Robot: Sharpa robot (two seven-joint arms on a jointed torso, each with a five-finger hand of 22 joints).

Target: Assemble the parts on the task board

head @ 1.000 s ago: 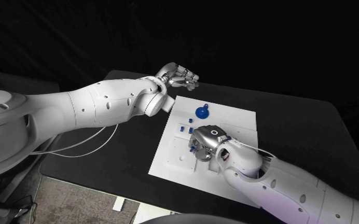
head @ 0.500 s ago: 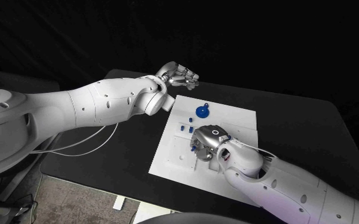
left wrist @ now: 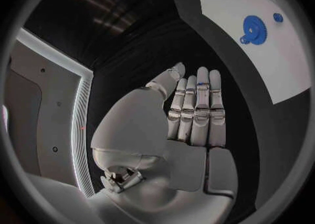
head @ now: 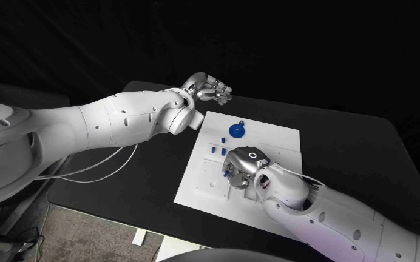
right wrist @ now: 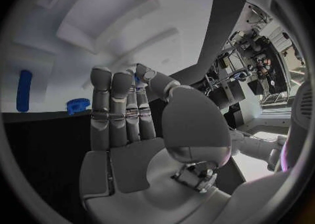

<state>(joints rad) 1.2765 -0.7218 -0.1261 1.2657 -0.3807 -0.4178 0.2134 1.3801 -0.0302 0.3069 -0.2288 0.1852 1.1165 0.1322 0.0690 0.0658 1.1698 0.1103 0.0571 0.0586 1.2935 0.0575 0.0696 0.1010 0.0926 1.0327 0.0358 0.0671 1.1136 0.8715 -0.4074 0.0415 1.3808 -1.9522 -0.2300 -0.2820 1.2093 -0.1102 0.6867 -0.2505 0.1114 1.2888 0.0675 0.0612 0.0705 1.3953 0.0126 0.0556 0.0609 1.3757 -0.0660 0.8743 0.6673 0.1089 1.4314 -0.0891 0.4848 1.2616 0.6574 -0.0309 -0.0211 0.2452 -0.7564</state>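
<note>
Nearest to me, my right arm reaches in from the right and places the right hand [head: 243, 166] over the middle of the white task board [head: 275, 134]. In the right wrist view its fingers [right wrist: 118, 106] are curled toward the thumb and close together, and a small blue piece [right wrist: 138, 78] shows between the thumb tip and a fingertip; I cannot tell whether it is pinched or merely lies behind them. Beside the hand, on the board, I see small blue parts [head: 217, 150] and another blue piece [head: 224, 175] at the hand's edge. The same wrist view shows a blue peg [right wrist: 24, 90] and a blue toothed piece [right wrist: 77, 105] lying on the board.

Farther back on the board lies a round blue gear [head: 236, 130], apart from both hands.

Farthest, my left hand [head: 211, 88] hovers past the board's far left corner over the black table [head: 350, 141]. Its fingers [left wrist: 200, 106] are extended side by side and it holds nothing.
</note>
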